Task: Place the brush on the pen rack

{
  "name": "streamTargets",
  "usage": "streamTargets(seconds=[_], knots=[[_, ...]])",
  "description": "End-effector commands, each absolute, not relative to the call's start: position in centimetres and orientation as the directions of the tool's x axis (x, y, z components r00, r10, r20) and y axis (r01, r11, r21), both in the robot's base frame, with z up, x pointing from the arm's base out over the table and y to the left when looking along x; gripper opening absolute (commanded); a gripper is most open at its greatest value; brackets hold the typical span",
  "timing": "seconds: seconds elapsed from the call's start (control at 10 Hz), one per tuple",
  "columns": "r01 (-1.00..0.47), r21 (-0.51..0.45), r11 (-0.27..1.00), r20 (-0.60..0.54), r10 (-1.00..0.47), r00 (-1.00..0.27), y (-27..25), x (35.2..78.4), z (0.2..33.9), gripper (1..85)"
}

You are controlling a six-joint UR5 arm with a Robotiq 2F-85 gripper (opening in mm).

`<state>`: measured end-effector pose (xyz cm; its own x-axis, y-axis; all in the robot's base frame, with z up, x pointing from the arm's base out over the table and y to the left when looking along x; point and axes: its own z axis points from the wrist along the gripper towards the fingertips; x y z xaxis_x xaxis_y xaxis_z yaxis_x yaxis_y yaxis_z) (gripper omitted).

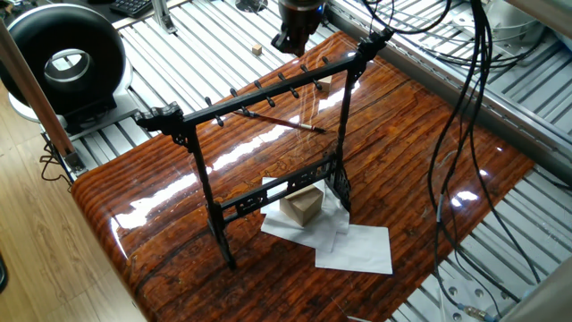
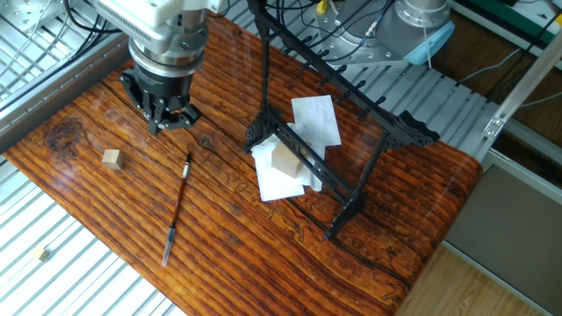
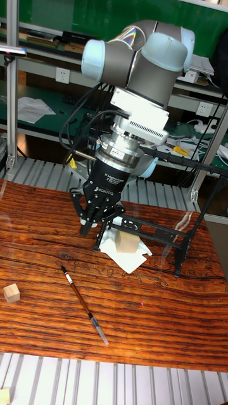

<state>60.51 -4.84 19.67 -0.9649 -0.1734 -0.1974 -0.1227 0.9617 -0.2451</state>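
Note:
The brush [image 2: 176,209] lies flat on the wooden table, a thin reddish-brown stick pointing toward the near edge; it also shows as brush [image 3: 82,302] and, behind the rack's bar, as brush [image 1: 284,122]. The pen rack [image 2: 338,132] stands upright, a black frame with a pegged top bar [image 1: 268,91]. My gripper [image 2: 167,117] hangs above the table just past the brush's upper end, on the side away from the rack. Its fingers are closed and hold nothing. In the tall view the gripper [image 3: 96,226] hovers in front of the pen rack [image 3: 152,233].
A wooden block [image 2: 283,162] sits on white papers [image 2: 316,118] under the rack. A small wooden cube [image 2: 111,158] lies left of the brush; another cube [image 2: 41,254] rests on the slatted metal surface. Cables [image 1: 465,98] hang on one side.

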Motion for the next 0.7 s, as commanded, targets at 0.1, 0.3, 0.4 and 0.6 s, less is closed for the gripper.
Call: streamTargets(seconds=[0.1, 0.3, 0.4, 0.6], knots=[[-0.163, -0.220, 0.962, -0.182, -0.205, -0.962, -5.1, 61.2, 19.2, 1.0], [-0.177, -0.189, 0.966, -0.170, -0.210, -0.963, -4.5, 61.4, 18.8, 1.0], [-0.189, -0.183, 0.965, -0.169, -0.220, -0.961, -4.5, 61.9, 18.5, 1.0], [-0.247, -0.169, 0.954, -0.144, -0.272, -0.951, -5.0, 62.2, 17.6, 1.0]])
